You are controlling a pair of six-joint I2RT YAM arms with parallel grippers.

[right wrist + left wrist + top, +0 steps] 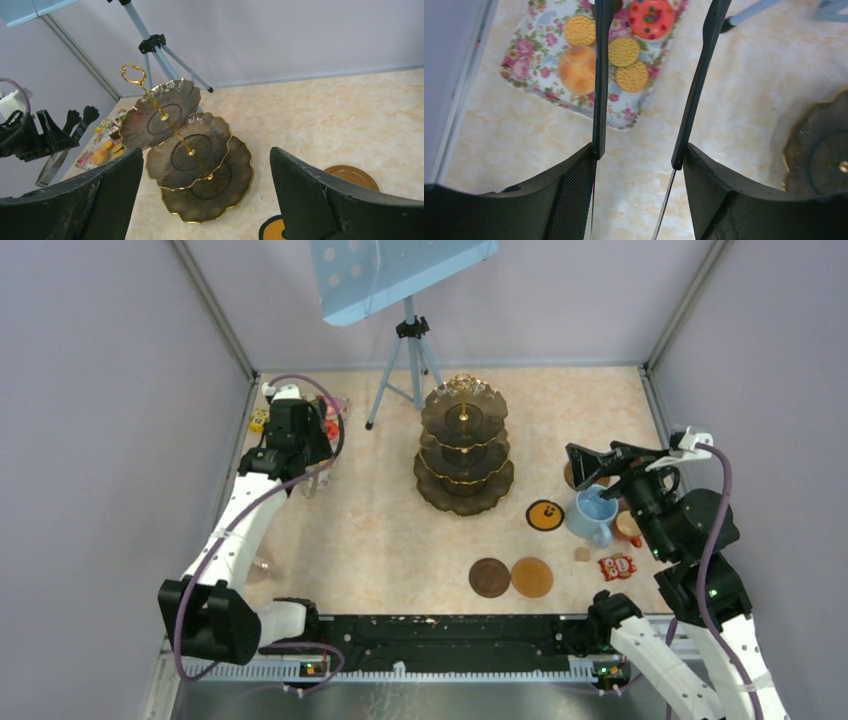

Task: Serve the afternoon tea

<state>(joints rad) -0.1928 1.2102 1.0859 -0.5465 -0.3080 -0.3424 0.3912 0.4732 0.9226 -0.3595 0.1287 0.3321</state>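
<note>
Afternoon tea in preparation: the left gripper (638,155) grips the black tongs (599,75), whose arms stand apart against its fingers' inner faces. The tong tips reach over the floral mat (531,55) just ahead, where round orange tarts (624,51) and a red sprinkled cake (651,15) lie. The three-tier stand (465,445) sits off to its right. The right gripper (206,155) hangs wide open, facing the stand, with the light blue mug (592,515) close on its base side. Print on a red packet (617,567) near the mug is too small to read.

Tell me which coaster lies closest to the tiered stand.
The black-rimmed coaster with the orange centre, just right of the stand's bottom tier. The dark brown coaster and lighter brown coaster lie side by side, farther off.
</note>
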